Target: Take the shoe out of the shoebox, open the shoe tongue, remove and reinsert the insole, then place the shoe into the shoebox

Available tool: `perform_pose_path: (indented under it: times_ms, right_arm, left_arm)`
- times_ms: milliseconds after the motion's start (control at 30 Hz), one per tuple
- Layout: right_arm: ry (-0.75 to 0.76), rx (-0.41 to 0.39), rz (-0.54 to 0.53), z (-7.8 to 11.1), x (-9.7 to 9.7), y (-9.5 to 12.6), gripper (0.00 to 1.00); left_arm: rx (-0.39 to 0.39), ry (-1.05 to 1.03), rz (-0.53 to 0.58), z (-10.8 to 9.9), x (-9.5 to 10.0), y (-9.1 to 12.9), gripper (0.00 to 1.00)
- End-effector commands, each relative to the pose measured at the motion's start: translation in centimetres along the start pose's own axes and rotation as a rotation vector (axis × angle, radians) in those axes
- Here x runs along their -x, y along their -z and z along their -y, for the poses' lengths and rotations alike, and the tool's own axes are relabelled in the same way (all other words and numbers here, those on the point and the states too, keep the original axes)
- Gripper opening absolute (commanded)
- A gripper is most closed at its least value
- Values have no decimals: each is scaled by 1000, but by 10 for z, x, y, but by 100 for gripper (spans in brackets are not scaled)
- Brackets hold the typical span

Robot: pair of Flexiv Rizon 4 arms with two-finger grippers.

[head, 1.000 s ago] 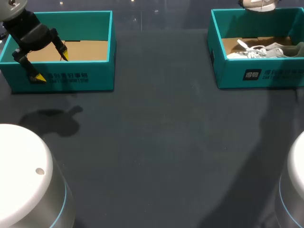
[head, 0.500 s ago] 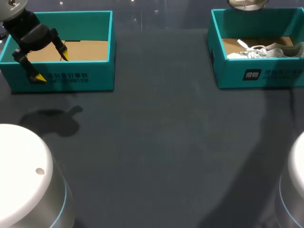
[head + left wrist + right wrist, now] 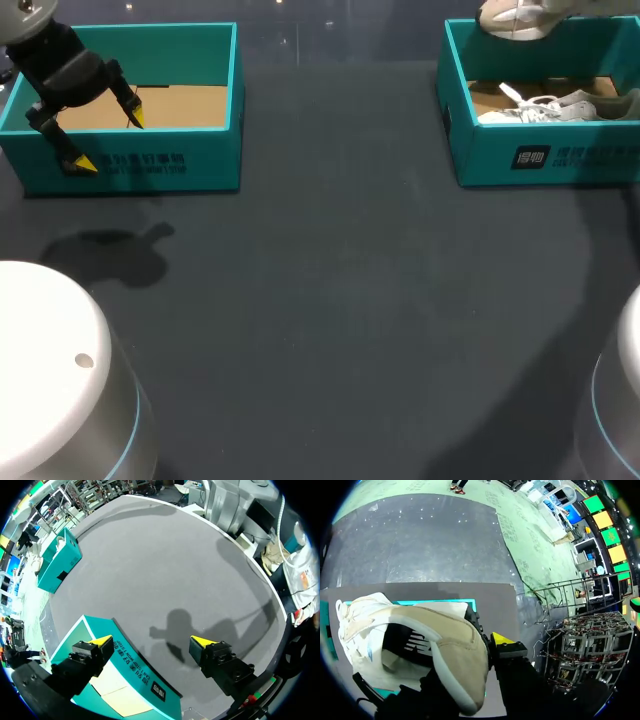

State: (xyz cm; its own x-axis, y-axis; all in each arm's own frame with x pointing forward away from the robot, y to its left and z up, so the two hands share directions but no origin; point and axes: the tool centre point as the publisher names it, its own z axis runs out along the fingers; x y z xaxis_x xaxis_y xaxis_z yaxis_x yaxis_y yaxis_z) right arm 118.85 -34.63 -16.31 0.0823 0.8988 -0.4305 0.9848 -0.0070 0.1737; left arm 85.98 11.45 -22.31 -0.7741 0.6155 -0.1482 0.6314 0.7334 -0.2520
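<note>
While the left gripper [image 3: 110,140] is hanging open over the spare box [image 3: 130,165], the right gripper [image 3: 475,645] is clamping the shoe [image 3: 515,18], lowering it toward the shoebox [image 3: 540,160]; the put-in step seems to be under way.

A dark grey, matte desk [image 3: 330,300] fills the head view. A soft shadow [image 3: 105,255] lies on it toward 9 o'clock, and a broader shadow [image 3: 570,300] darkens the 4 o'clock side. Small bright glints [image 3: 285,40] of light dot its far strip near 12 o'clock.
</note>
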Motion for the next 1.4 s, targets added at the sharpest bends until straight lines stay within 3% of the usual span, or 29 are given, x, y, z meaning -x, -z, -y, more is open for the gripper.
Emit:
perform_pose_path:
  times_ms: [33,233,600,1400]
  right_arm:
    - [-12,130,-38,18,5,-4,0]
    - [-25,141,-53,30,-1,-3,0]
    - [27,148,-63,46,-29,-18,0]
    - [-1,71,-88,38,-52,-66,0]
  left_arm:
    - [2,-1,-1,0,0,0,100]
    - [2,-1,-1,0,0,0,100]
    - [2,-1,-1,0,0,0,100]
    - [2,-1,-1,0,0,0,100]
